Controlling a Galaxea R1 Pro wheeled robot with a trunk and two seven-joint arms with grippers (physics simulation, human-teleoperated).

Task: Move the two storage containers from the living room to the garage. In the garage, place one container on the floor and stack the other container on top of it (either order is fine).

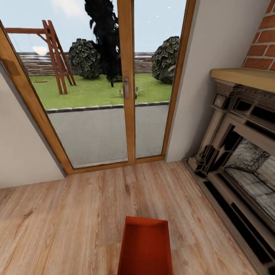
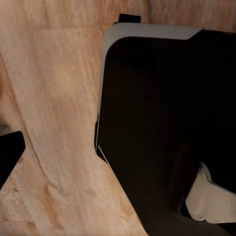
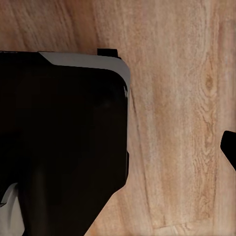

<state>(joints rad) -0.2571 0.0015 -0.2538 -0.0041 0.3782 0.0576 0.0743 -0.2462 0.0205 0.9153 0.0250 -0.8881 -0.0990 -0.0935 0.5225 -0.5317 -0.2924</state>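
So there's one orange-red storage container (image 1: 145, 246) sitting on the light wood plank floor (image 1: 68, 221) at the bottom middle of the head view, open top facing up, with its near end cut off by the picture's lower edge. You can see down into it and the inside looks bare. It sits lengthwise pointing away from the robot, toward the glass doors (image 1: 126, 88).

Those doors have a warm wooden frame and a small metal handle on the centre post. Through the glass there's a grey paved strip, a lawn, a red-brown wooden swing frame (image 1: 57, 57), a couple of dark bushes and a slatted fence. To the right of the container is the fireplace (image 1: 240, 152), dark carved surround with a pale wooden mantel on top and red brick (image 1: 265, 42) above that. Plain off-white walls either side of the doors.

Both wrist views look down at the plank floor, with a big black body with a grey rim (image 2: 162, 128) (image 3: 64, 137) taking up much of each picture, presumably the robot's own base. Can't tell from either whether the grippers are released or clenched.
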